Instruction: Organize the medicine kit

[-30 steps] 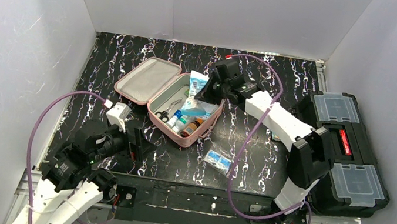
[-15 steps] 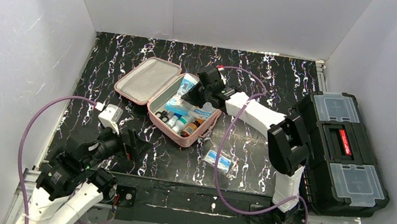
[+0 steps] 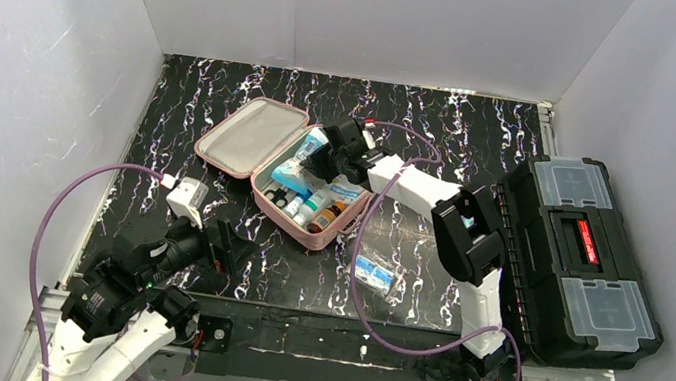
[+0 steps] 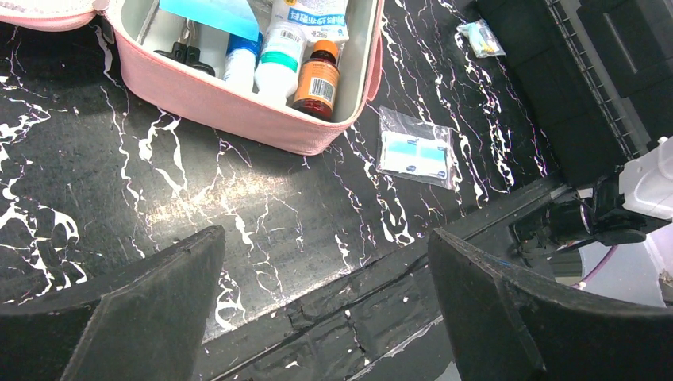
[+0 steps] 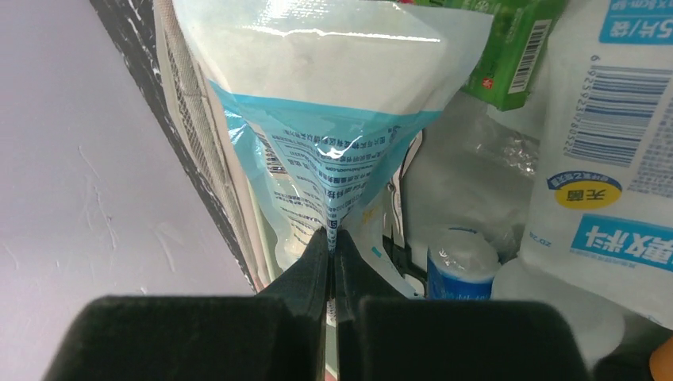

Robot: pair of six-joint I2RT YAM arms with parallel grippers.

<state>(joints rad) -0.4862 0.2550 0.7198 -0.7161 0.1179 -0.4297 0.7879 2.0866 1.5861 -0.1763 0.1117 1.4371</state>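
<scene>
The pink medicine kit (image 3: pixel 262 182) lies open at the table's middle, its grey-lined lid (image 3: pixel 249 137) folded back to the left. It holds bottles, packets and scissors, also in the left wrist view (image 4: pixel 238 103). My right gripper (image 3: pixel 327 159) is over the case, shut on a blue-and-white pouch (image 5: pixel 333 119) pinched by its edge and held inside the case, with a blue-capped bottle (image 5: pixel 463 262) and a white packet (image 5: pixel 611 159) beside it. My left gripper (image 3: pixel 222 246) is open and empty, high over the table's near edge. A small clear packet (image 3: pixel 373 274) lies on the table; it also shows in the left wrist view (image 4: pixel 417 148).
A black toolbox with clear compartments (image 3: pixel 587 258) stands at the right edge. A white adapter (image 3: pixel 185 198) on the left arm's purple cable sits left of the case. A green box (image 5: pixel 516 48) lies in the case. White walls enclose the table.
My right gripper has moved left and down into the case with the pouch. The left arm has barely moved.
</scene>
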